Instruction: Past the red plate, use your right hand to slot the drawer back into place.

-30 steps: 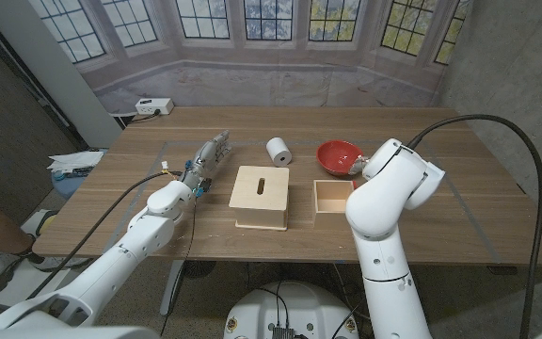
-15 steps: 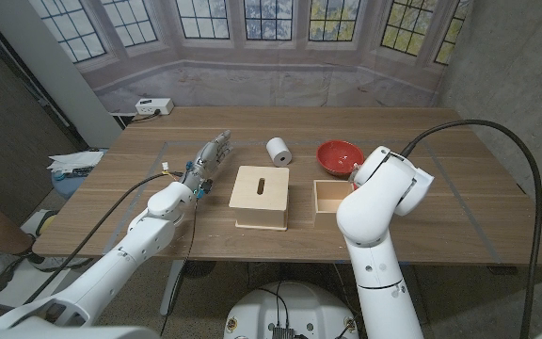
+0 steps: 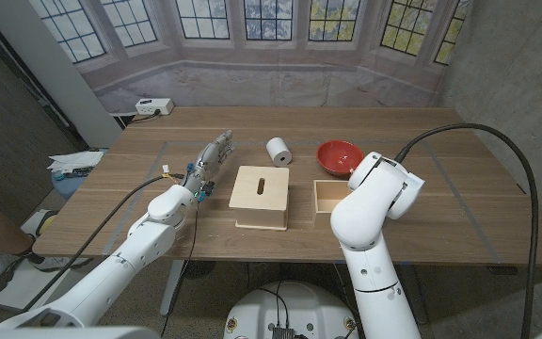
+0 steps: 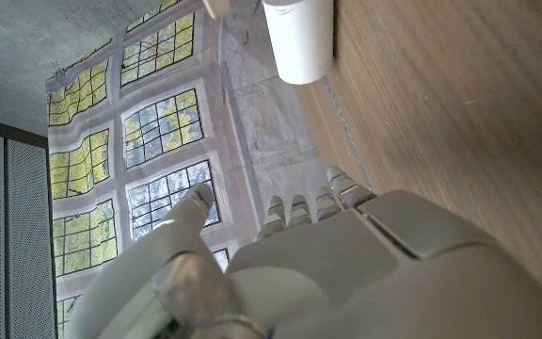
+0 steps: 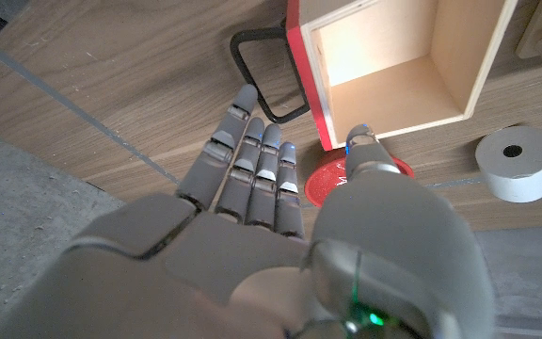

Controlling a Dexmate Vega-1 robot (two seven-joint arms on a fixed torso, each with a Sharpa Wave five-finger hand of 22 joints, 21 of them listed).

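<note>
**Head view: drawer out beside its box, right hand near the drawer's red end**

Head view takes in the wooden counter (image 3: 440,202) across the middle of the frame. At its centre sits a pale wooden box (image 3: 261,196) with a slot in its top; just right of it lies the open drawer (image 3: 331,197), apart from the box. Above the drawer, toward upper right, is the red plate (image 3: 339,157), and left of that a white roll (image 3: 278,151).

In the right wrist view the right hand (image 5: 252,235) holds nothing, its fingers (image 5: 243,160) straight and close together, reaching toward the drawer's red end.

The left hand (image 3: 207,162), left of centre, holds nothing; its fingers (image 4: 299,209) lie extended side by side.
</note>
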